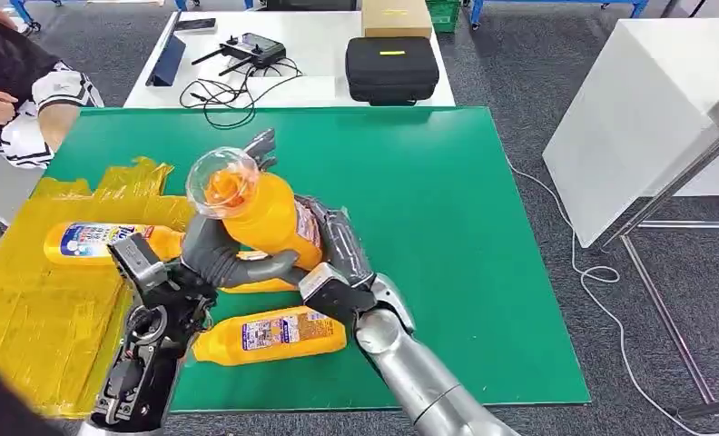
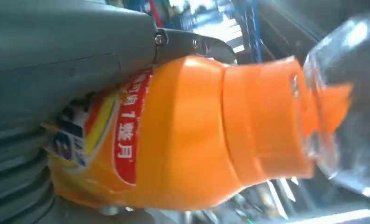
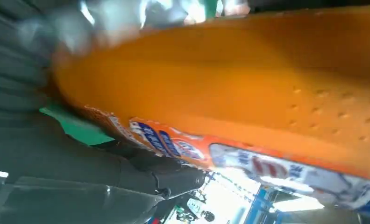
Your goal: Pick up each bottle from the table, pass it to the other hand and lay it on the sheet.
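Both hands, left hand and right hand, gripped the raised orange bottle mid-handover above the green mat; early right release risked a drop short of the yellow sheet.

orange bottle clear-capped, upright, raised | three bottles lying flat | yellow sheet crinkled
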Action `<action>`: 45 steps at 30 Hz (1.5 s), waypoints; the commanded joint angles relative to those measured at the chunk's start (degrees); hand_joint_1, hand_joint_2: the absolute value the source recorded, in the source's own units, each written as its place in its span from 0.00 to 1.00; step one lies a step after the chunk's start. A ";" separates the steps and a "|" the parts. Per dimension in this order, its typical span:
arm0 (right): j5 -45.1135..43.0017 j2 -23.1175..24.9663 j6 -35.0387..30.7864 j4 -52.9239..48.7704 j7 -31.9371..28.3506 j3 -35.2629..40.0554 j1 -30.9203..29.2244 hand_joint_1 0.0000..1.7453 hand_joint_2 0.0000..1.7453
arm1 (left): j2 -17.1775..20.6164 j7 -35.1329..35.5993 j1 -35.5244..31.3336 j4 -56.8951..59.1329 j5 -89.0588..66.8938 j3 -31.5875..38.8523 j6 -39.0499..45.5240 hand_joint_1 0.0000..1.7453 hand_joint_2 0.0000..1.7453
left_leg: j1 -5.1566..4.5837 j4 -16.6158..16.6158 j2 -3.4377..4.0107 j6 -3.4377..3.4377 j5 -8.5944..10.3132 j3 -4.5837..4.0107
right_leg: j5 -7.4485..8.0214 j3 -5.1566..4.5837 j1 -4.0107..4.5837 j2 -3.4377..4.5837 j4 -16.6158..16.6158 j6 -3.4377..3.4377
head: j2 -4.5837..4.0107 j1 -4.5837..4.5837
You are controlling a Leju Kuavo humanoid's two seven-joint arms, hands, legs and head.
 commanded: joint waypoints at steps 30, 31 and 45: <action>4.48 -4.84 -8.19 -17.71 3.68 -0.25 6.48 0.00 1.00 | -0.99 3.83 -4.12 6.86 -7.73 2.90 27.94 1.00 1.00 | 0.00 -0.05 -0.11 0.01 -0.08 0.20 | -0.12 0.23 0.02 -0.22 -0.03 0.02 | 0.00 0.00; 5.38 -5.68 -8.64 -21.41 4.42 -0.31 7.84 0.00 1.00 | -0.16 4.45 -3.70 5.82 -12.87 3.57 32.58 1.00 1.00 | 0.02 -0.02 -0.08 0.01 -0.04 0.07 | -0.06 0.11 0.04 -0.16 -0.03 0.01 | 0.00 0.02; 9.44 -11.33 -13.78 -41.16 8.80 -6.64 16.26 0.00 1.00 | 9.92 26.42 -13.57 33.24 -81.27 11.86 61.92 1.00 1.00 | -0.01 -0.12 0.00 -0.01 -0.06 0.28 | -0.08 0.26 0.01 -0.10 -0.07 0.00 | 0.00 0.04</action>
